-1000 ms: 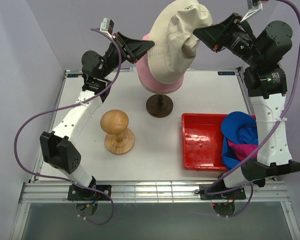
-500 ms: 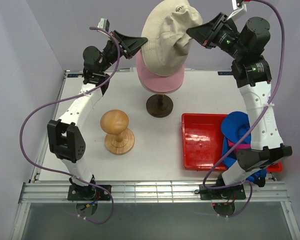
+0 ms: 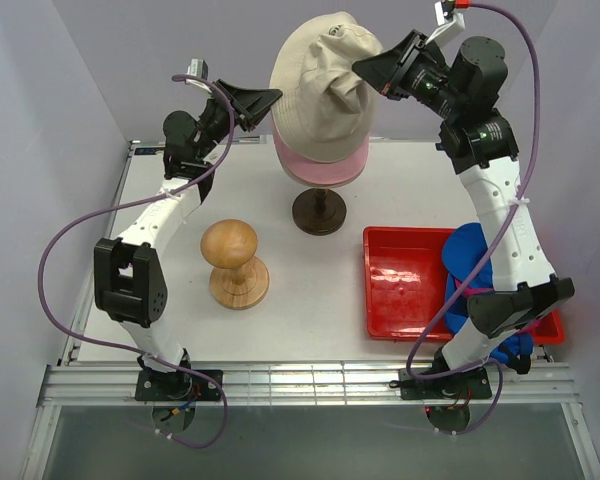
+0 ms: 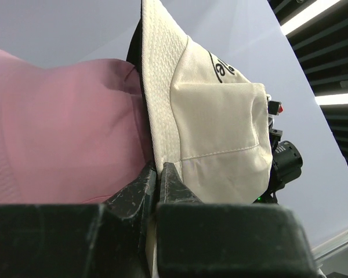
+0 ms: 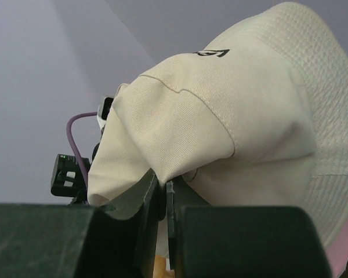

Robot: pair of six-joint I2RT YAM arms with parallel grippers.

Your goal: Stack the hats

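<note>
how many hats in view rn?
4. Beige bucket hat over the pink bucket hat on the stand; blue cap and magenta cap in the red bin at right. Others may be hidden beneath.

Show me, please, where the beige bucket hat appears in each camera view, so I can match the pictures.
Top external: the beige bucket hat is at top centre, sitting over the pink bucket hat.
Left wrist: it fills the centre and right.
Right wrist: it fills the centre and right.
Shared landmark: the pink bucket hat, at left in the left wrist view, a sliver at bottom right in the right wrist view.
</note>
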